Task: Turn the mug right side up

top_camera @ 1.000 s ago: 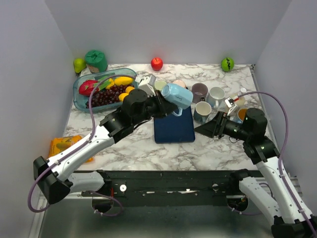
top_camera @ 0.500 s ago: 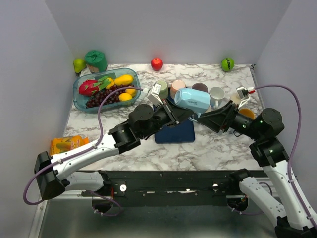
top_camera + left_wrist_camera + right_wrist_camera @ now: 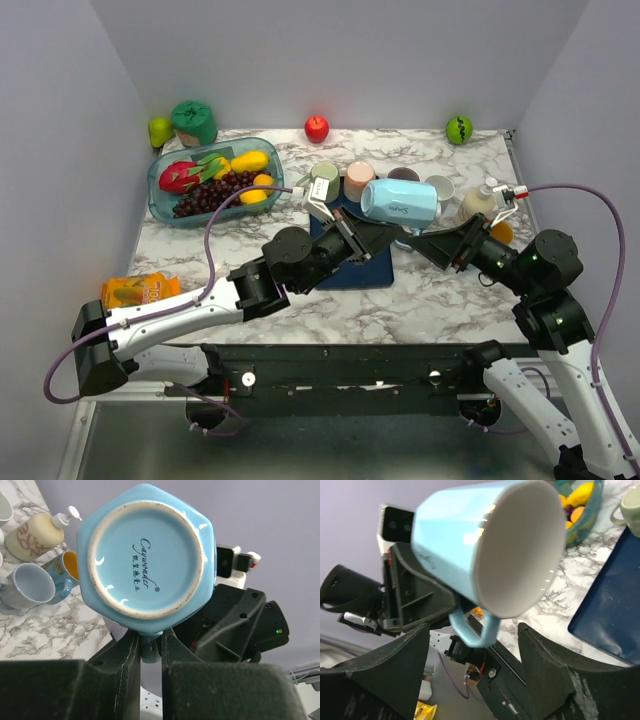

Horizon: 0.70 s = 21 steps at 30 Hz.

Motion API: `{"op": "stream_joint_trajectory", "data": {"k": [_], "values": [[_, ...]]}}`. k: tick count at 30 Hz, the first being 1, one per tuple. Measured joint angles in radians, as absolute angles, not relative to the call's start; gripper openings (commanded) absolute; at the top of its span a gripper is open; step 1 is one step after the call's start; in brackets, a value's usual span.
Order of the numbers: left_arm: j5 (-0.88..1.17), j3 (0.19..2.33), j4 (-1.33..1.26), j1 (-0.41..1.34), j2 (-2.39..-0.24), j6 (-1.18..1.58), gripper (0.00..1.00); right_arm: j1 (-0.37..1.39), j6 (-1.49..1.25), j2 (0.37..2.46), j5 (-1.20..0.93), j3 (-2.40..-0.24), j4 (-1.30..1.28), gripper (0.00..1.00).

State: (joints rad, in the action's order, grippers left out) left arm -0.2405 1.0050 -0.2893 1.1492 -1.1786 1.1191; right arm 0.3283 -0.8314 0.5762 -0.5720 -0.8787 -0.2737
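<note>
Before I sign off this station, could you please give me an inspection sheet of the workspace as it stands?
Surface: marble table, with a dark blue mat in the middle.
Job's things: blue mug held in the air on its side, mouth toward the right arm.
Clutter: fruit bowl, other mugs, soap bottle, apple, orange packet.
Grippers: left gripper shut on the mug at its handle; right gripper open, close to the mug's mouth.
Cables: a purple cable loops along each arm.
Surroundings: plain grey walls.
</note>
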Motion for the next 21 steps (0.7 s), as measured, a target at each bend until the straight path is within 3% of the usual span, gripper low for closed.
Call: {"op": "stream_joint_trajectory", "data": {"k": [6,17,20,21], "values": [[-0.265,0.999,-0.328,1.185,-1.161,1.1,0.0,0.328,-0.84,0.578,-0.54,-0.879,-0.314,0.65],[-0.265,0.996,-0.414,1.222,-1.188,1.086,0.0,0.328,-0.904,0.589,-0.575,-0.881,-0.27,0.55],[-0.264,0.994,-0.45,1.231,-1.202,1.083,0.0,0.328,-0.936,0.588,-0.596,-0.881,-0.248,0.45],[-0.265,0.99,-0.466,1.233,-1.203,1.079,0.0,0.328,-0.951,0.587,-0.6,-0.881,-0.242,0.37]]}}
